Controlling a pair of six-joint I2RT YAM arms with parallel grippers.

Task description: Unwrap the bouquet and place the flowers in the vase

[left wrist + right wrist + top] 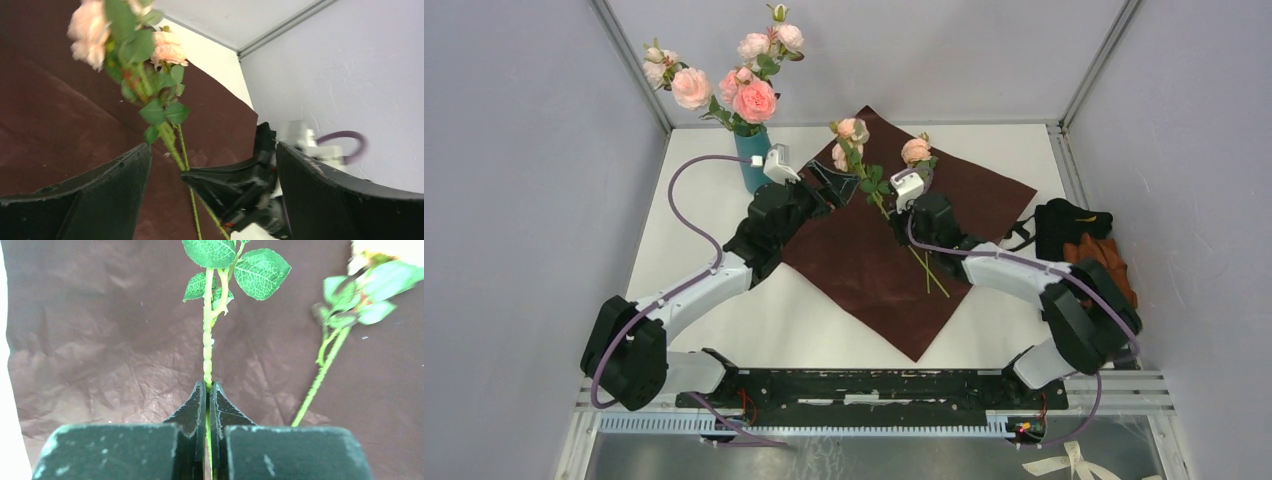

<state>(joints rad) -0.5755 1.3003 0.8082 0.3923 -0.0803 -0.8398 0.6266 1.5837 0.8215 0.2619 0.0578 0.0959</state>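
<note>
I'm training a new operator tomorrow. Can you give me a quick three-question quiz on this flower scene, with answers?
1. True or false: the right pincer is shut on a flower stem.
2. The wrapping paper is: A rolled round the flowers; B spread flat on the table; C crumpled into a ball.
3. Fill in: the left pincer is ____ (open or shut).

Key: 1 true; 2 B; 3 open.

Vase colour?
The vase is teal blue, clearest in the top external view.
</note>
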